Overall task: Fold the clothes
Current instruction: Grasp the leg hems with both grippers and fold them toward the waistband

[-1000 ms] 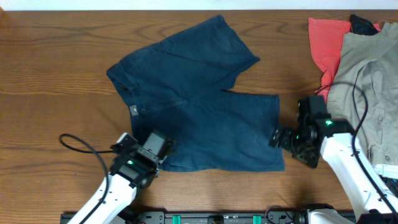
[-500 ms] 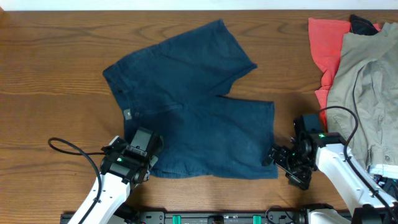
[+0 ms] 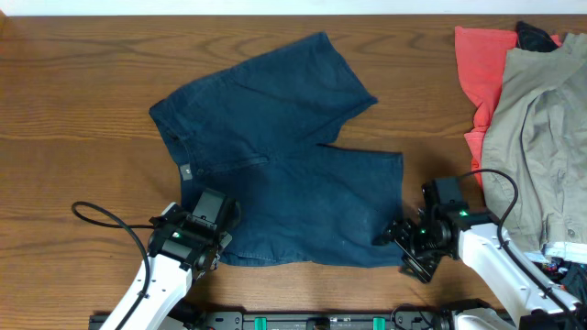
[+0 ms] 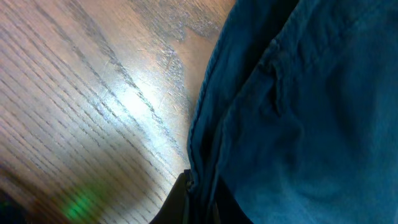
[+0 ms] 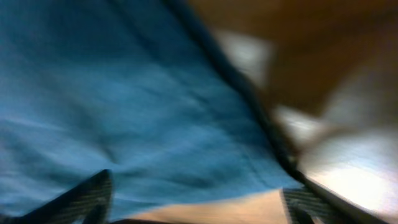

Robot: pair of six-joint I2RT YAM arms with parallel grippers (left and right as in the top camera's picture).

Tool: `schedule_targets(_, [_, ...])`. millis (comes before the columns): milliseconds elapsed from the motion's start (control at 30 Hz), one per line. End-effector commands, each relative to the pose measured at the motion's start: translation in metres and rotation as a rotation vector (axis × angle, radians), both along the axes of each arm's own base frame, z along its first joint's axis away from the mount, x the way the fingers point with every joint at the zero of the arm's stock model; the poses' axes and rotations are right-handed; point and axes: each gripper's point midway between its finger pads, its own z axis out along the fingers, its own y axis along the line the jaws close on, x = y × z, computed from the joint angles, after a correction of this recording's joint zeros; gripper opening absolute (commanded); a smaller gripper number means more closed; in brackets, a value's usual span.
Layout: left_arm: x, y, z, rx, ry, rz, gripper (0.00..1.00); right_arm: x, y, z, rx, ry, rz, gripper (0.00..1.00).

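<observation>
The dark navy shorts lie spread flat on the wooden table, waistband at the left, two legs pointing right. My left gripper is shut on the shorts' near left edge; the left wrist view shows the cloth edge pinched between its fingers. My right gripper is open at the near right corner of the lower leg. The blurred right wrist view shows blue cloth between its spread fingers.
A khaki-grey garment lies on a coral-red cloth at the right edge of the table. Bare wood lies to the left of the shorts. A black cable loops by the left arm.
The shorts have slid a little to the left and toward me. My right gripper has moved down and left to the lower leg's near corner. My left gripper has shifted slightly left.
</observation>
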Motion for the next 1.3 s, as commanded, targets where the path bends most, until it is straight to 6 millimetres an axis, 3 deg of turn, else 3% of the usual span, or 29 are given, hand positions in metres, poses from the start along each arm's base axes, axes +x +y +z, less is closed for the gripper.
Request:
schedule_targets(0, [0.003,0.001,0.004,0.007,-0.002,-0.009,0.06,-0.008,-0.008,-0.023,-0.07,0.034,-0.078,0.71])
schedule_targets(100, [0.003,0.001,0.004,0.007,-0.002,-0.009,0.06,-0.005,-0.009,-0.028,-0.081,0.022,-0.113,0.5])
schedule_targets(267, [0.002,0.0,0.003,0.005,-0.001,-0.009,0.06,-0.003,-0.027,-0.035,-0.189,0.01,-0.145,0.01])
schedule_targets(400, [0.0,-0.003,0.003,-0.01,0.017,-0.046,0.06,0.008,-0.037,-0.033,-0.246,-0.034,-0.141,0.01])
schedule_targets(500, [0.001,-0.013,0.005,-0.047,0.031,-0.138,0.06,0.031,-0.039,-0.018,-0.25,-0.117,-0.095,0.01])
schedule_targets(633, [0.008,-0.032,0.018,-0.114,0.02,-0.269,0.06,0.066,-0.052,0.014,-0.301,-0.206,-0.07,0.01])
schedule_targets(833, [0.007,-0.059,0.037,-0.212,0.024,-0.413,0.06,0.091,-0.091,0.065,-0.392,-0.232,-0.082,0.01])
schedule_targets(1033, [-0.017,-0.083,0.046,-0.261,0.09,-0.543,0.06,0.089,-0.119,0.108,-0.414,-0.227,-0.053,0.01])
schedule_targets(1133, [-0.03,-0.107,0.062,-0.351,0.097,-0.628,0.06,0.081,-0.126,0.127,-0.42,-0.229,-0.043,0.01])
schedule_targets(1267, [-0.036,-0.122,0.09,-0.389,0.055,-0.686,0.06,0.071,-0.128,0.152,-0.432,-0.263,-0.008,0.01])
